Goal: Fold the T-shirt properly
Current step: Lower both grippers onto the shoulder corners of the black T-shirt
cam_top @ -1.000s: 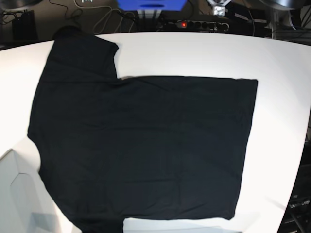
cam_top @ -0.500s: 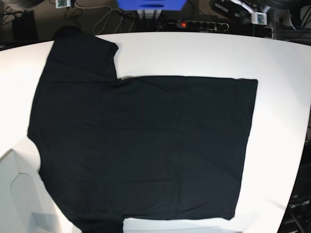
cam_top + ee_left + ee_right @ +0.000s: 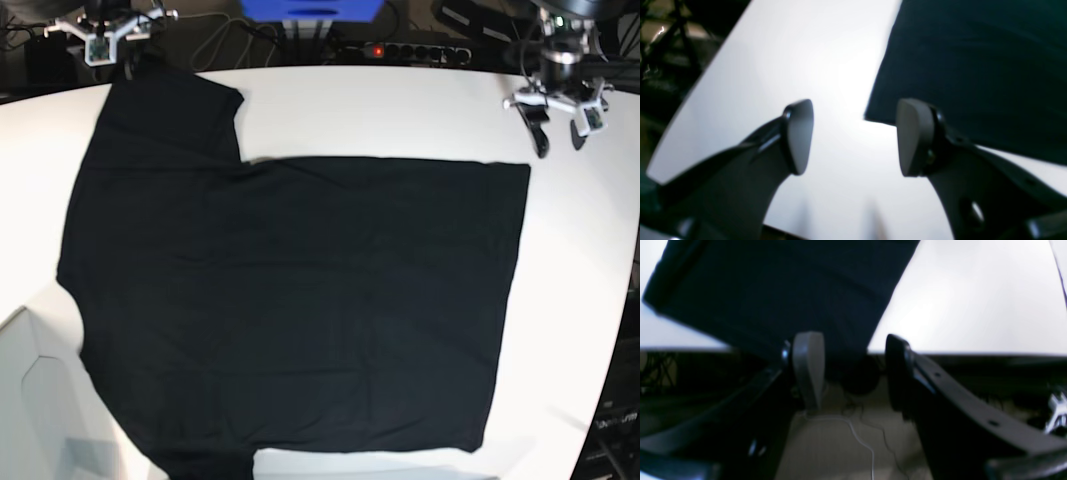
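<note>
Plainly, the unmarked black T-shirt (image 3: pixel 290 300) lies flat while the left gripper (image 3: pixel 558 133) and right gripper (image 3: pixel 853 371) hover spread, empty.

Base overhead — wrist views low, sharing T-shirt (image 3: pixel 290 300) corners.

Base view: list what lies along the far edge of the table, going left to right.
Right gripper → T-shirt sleeve → bare white table → left gripper, fingers apart.
</note>
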Robot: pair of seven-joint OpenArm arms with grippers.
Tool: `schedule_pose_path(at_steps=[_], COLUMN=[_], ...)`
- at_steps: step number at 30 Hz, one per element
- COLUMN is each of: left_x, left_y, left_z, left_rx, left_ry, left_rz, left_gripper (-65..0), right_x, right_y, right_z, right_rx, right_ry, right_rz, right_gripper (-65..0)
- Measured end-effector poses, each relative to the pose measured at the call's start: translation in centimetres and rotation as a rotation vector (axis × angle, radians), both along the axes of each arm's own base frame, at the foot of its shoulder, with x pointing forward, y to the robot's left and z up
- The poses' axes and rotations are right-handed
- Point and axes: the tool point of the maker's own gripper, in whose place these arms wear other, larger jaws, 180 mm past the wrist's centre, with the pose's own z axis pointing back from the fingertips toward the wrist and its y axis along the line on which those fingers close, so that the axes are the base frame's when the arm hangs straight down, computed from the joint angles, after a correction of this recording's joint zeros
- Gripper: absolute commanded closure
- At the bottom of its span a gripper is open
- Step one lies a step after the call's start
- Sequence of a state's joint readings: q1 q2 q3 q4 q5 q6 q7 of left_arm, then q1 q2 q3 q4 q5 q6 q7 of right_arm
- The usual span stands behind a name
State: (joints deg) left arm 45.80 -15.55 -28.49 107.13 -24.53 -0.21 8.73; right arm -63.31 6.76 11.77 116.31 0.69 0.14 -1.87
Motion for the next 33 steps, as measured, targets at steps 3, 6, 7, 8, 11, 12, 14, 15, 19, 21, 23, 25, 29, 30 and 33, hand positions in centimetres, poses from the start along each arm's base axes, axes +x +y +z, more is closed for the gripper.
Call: schedule_pose_path(at_steps=[3, 6, 7, 8, 11, 12, 14, 15, 19, 21, 23, 25, 29, 30, 33], left_x=[2.6, 4.7, 5.3, 5.8, 6.2, 6.4, 6.4, 6.3, 6.0, 6.2, 6.1, 6.0, 5.9, 5.9, 5.9], left_y=[-0.1, 0.5, 0.5, 0.4, -0.2, -0.5, -1.0, -1.3, -1.2, -0.6, -0.4, -0.2, -0.1, -0.3, -1.0], left_z=[-1.4, -2.3, -2.7, -3.4, -5.5, -6.0, -7.0, -7.4, -8.3, -8.6, -8.8, -8.9, -9.0, -9.1, -9.1], left_rx=[-0.063, -0.094, -0.106, -0.12, -0.163, -0.172, -0.182, -0.187, -0.189, -0.183, -0.179, -0.174, -0.173, -0.178, -0.186], left_ry=[0.006, -0.012, -0.015, -0.016, 0.021, 0.03, 0.05, 0.059, 0.073, 0.07, 0.07, 0.063, 0.063, 0.062, 0.056], left_rz=[0.031, 0.067, 0.078, 0.084, 0.094, 0.089, 0.083, 0.076, 0.083, 0.1, 0.103, 0.105, 0.108, 0.109, 0.093], left_gripper=[-38.1, -38.1, -38.1, -38.1, -38.1, -38.1, -38.1, -38.1, -38.1, -38.1, -38.1, -38.1, -37.5, -37.3, -31.6], right_x=[0.3, 0.5, 0.6, 0.8, 0.7, 0.7, 0.7, 0.7, 0.7, 0.8, 1.0, 1.0, 1.6, 1.7, 1.5], right_y=[0.2, 0.1, 0.0, 0.0, 0.0, 0.0, 0.0, 0.0, 0.0, 0.0, -0.2, -0.3, 0.0, 0.4, 0.6], right_z=[0.0, 0.0, 0.1, 0.2, 0.1, 0.1, 0.1, 0.1, 0.1, 0.1, -0.4, -0.9, -1.3, -1.5, -1.5], right_rx=[0.005, 0.004, 0.0, -0.001, 0.0, 0.0, 0.0, 0.0, 0.0, 0.0, 0.001, 0.002, 0.019, 0.031, 0.042], right_ry=[-0.008, -0.014, -0.016, -0.023, -0.019, -0.019, -0.02, -0.018, -0.019, -0.02, 0.005, 0.037, 0.053, 0.06, 0.07], right_rz=[-0.002, -0.001, -0.004, -0.001, -0.002, -0.003, -0.002, -0.003, -0.003, -0.004, -0.016, -0.029, -0.01, 0.013, 0.037], right_gripper=[-30.2, -30.2, -30.2, -30.2, -30.3, -30.3, -30.4, -30.4, -30.6, -30.6, -30.6, -30.6, -30.4, -30.3, -30.3])
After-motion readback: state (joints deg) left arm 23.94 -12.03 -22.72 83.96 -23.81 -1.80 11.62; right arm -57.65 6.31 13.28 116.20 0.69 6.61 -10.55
